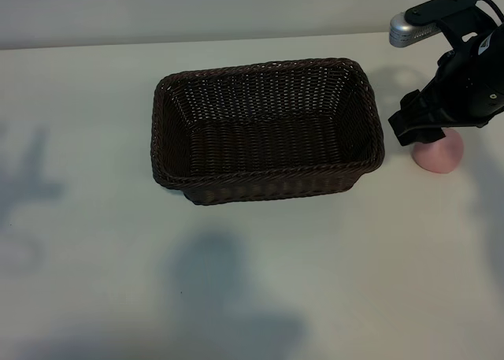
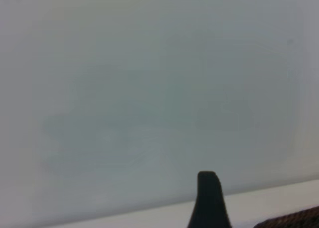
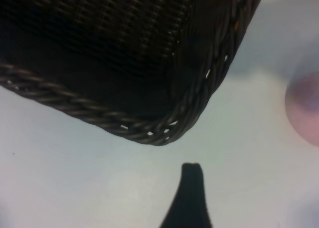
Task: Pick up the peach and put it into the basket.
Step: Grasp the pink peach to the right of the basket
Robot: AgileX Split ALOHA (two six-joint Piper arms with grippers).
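Peach — white table, beside basket

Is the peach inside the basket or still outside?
Outside. The peach sits on the table right of the basket, partly under the right pincer. The basket looks empty.

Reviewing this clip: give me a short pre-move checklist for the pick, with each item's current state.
1. Peach on the table, right of the basket: ok.
2. Basket empty and unobstructed: ok.
3. Right gripper above the peach, partly covering it in the exterior view: ok.
4. Right gripper open: ok.
5. Peach centred between the right fingers: cannot tell; the right wrist view shows it only at the picture's edge.
6. Left gripper clear of the basket: ok; it is out of the exterior view, and its wrist view shows only a basket corner.
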